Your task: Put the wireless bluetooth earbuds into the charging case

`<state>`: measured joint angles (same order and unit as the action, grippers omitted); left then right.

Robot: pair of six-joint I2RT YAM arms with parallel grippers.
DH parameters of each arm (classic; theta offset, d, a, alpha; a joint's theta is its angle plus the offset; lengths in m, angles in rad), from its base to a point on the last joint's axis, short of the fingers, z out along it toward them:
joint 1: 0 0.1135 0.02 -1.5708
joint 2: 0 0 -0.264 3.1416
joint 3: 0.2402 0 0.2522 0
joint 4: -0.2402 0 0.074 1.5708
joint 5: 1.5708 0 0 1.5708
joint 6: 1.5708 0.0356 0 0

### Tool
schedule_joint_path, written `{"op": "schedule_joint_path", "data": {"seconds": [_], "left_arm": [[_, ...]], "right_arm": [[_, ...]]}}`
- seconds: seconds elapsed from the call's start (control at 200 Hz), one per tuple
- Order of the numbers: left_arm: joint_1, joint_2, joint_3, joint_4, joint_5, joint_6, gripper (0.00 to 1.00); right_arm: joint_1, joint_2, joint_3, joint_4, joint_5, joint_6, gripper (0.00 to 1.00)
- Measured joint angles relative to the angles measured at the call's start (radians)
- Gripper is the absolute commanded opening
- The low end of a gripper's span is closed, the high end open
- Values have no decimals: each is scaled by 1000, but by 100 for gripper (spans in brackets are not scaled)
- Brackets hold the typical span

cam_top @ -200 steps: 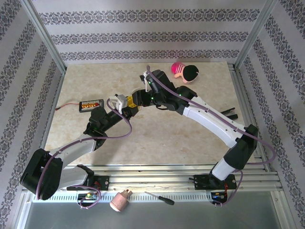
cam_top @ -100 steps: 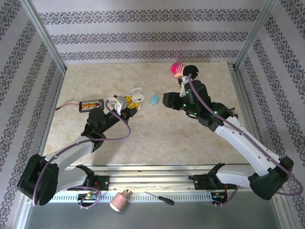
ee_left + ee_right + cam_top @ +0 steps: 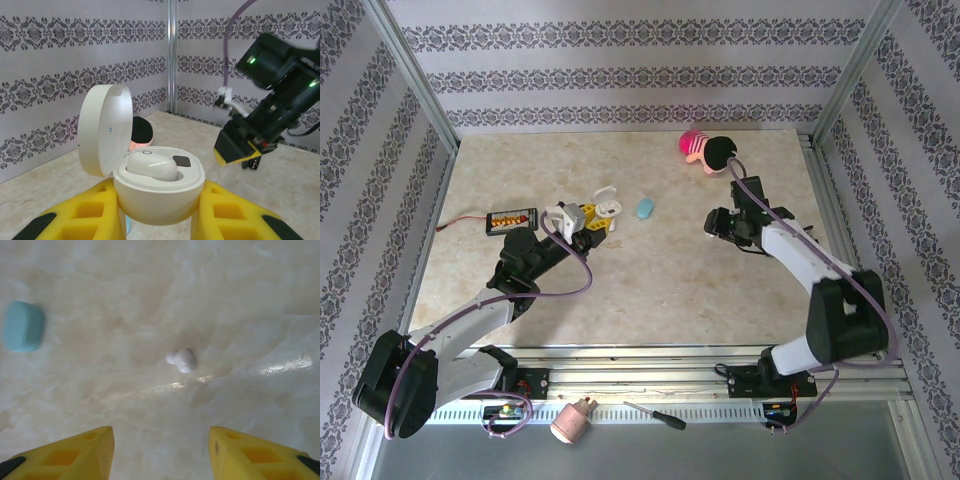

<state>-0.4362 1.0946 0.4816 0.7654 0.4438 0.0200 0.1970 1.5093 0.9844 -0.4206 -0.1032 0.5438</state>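
Marble tabletop (image 3: 670,280), damask walls (image 3: 620,75); left gripper (image 3: 160,212) clamps charging case (image 3: 160,192) (lid (image 3: 102,130) up); right gripper (image 3: 160,452) spread, empty.

You're looking at a robotics lab test cell. See the patterned wallpaper (image 3: 620,75)? It's just panels fixed between bare metal posts (image 3: 415,85), boxing in three sides of a marble-look table (image 3: 650,290). The left arm (image 3: 480,310) and the right arm (image 3: 810,265) are bolted to aluminium rails (image 3: 640,362) at your near edge, purple cables (image 3: 582,275) trailing. A screwdriver (image 3: 656,416) lies on the slotted cable duct (image 3: 450,412).
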Motion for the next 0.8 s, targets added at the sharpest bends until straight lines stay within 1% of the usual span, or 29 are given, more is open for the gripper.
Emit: {"op": "schedule_joint_path", "data": {"seconds": [0.12, 0.22, 0.465, 0.565, 0.799], "left_arm": [[0, 0, 0, 0, 0, -1, 17], [0, 0, 0, -2, 0, -1, 17], [0, 0, 0, -19, 0, -1, 17], [0, 2, 0, -22, 0, -1, 17], [0, 16, 0, -22, 10, -10, 17]], "right_arm": [[-18, 152, 58, 21, 1, -19, 51], [-19, 246, 113, 42, 0, -29, 51], [-19, 395, 221, 71, -35, -60, 51], [-18, 425, 233, 73, -52, -70, 51], [-18, 424, 243, 58, -71, -80, 51]]}}
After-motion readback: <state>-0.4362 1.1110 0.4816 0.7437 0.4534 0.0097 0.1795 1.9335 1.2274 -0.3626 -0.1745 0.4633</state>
